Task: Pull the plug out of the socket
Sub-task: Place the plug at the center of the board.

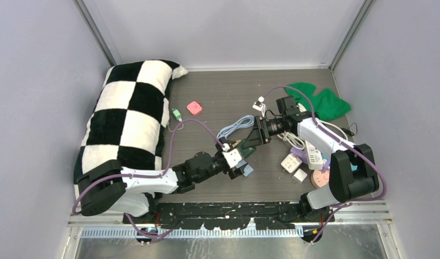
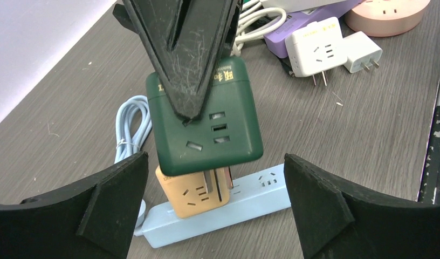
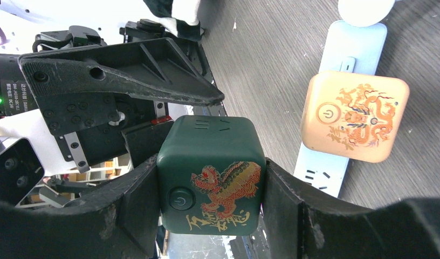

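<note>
My right gripper (image 3: pixel 210 183) is shut on the sides of a dark green cube plug (image 3: pixel 210 172) with a lion print. In the left wrist view the green plug (image 2: pixel 207 121) hangs tilted above the light blue socket strip (image 2: pixel 228 208). Its metal prongs (image 2: pixel 220 183) are bare, well above the strip. An orange cube plug (image 2: pixel 193 194) still sits in the strip, beside the green one. My left gripper (image 2: pixel 215 157) stands open high over the strip, its fingers on either side and touching nothing. From above, both grippers meet mid-table around the green plug (image 1: pixel 245 145).
A checkered pillow (image 1: pixel 131 116) fills the left side. A coiled blue cable (image 1: pixel 236 127) lies behind the strip. White adapters (image 1: pixel 291 162), a purple strip and a pink round socket (image 1: pixel 319 178) crowd the right. A green cloth (image 1: pixel 317 100) lies at the back right, a pink block (image 1: pixel 194 107) near the pillow.
</note>
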`<action>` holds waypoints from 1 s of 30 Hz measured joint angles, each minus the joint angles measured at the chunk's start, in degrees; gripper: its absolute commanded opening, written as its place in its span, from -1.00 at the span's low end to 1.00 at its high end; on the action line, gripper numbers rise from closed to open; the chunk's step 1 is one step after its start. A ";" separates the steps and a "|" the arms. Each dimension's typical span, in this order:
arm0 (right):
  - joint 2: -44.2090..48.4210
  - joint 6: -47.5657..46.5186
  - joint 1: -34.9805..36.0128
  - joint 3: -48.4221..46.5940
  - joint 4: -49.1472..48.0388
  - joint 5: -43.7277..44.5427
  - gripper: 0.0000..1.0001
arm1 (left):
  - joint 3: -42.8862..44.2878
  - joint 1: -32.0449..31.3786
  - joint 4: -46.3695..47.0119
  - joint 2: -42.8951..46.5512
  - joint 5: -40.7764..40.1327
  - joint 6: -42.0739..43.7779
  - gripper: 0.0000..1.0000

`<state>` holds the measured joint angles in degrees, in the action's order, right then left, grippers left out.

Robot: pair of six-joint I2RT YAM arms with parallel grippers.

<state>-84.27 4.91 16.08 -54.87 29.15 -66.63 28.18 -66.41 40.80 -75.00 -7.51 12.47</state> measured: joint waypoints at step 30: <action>-0.52 0.50 1.03 0.26 -0.37 -0.13 0.99 | 3.50 -0.22 2.40 -5.68 -4.26 -8.90 -0.99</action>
<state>-84.79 5.41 17.10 -54.61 28.77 -66.76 31.68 -66.63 43.20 -80.68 -11.77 3.57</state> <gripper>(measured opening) 0.907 0.603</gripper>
